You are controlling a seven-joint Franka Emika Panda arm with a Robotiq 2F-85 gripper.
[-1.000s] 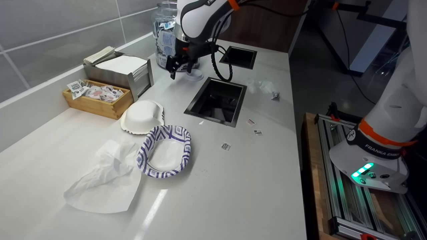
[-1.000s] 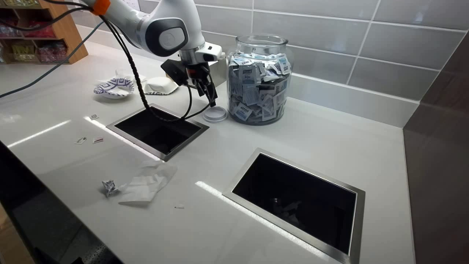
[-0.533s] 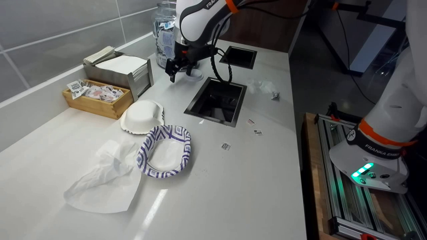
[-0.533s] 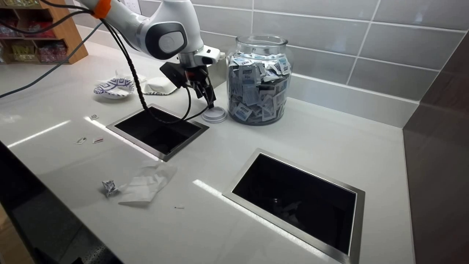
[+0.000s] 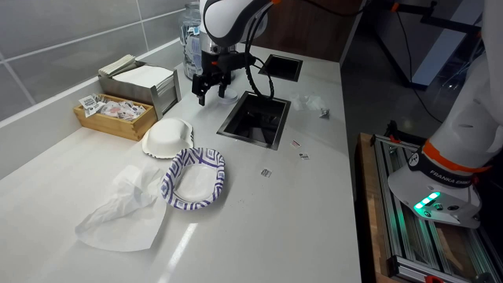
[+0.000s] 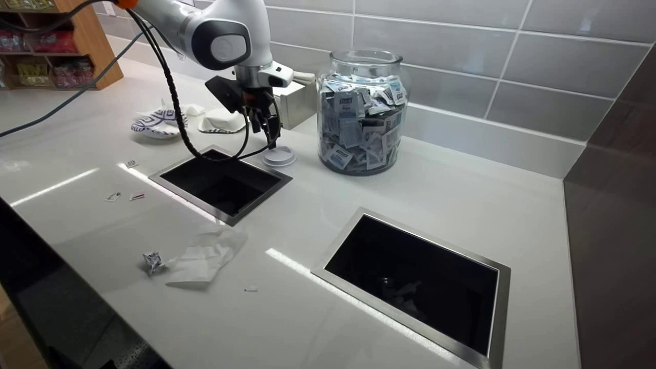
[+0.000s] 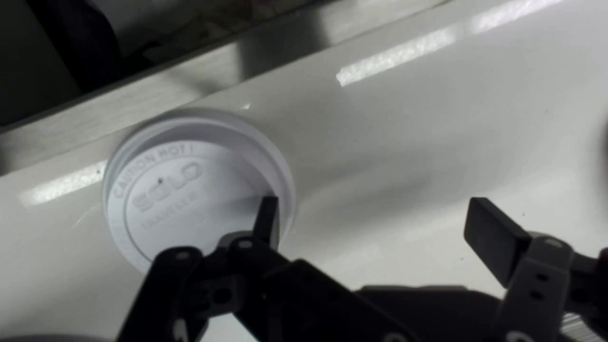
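SOLO Traveler cup lid (image 7: 190,190): white plastic, lying flat on the counter (image 5: 283,220) with its stamped face up, just beside the steel-rimmed cutout (image 7: 161,90).
Robotiq gripper (image 7: 377,223): hanging low over the same stretch of counter, fingers pointing down, jaws spread wide apart, nothing held between them.
Way from gripper to lid: toward the cutout, off to one side; the gap between the fingers looks onto counter, and most of the lid sits outside that gap.
Nearer finger (image 7: 268,221): the one on the cutout side; in the wrist view its tip overlaps the lid's edge, though I cannot tell whether they touch.
Farther finger (image 7: 494,237): well apart from the lid, on the side toward the steel napkin holder (image 5: 131,92).
Long axis: none, the lid being round; I judge that the sideways offset is what counts here, not any turn.
Glass jar of packets (image 6: 361,123): standing upright near the lid, with counter showing between them.
Upturned paper bowl (image 5: 167,137): farther along the counter, well apart from both lid and gripper.
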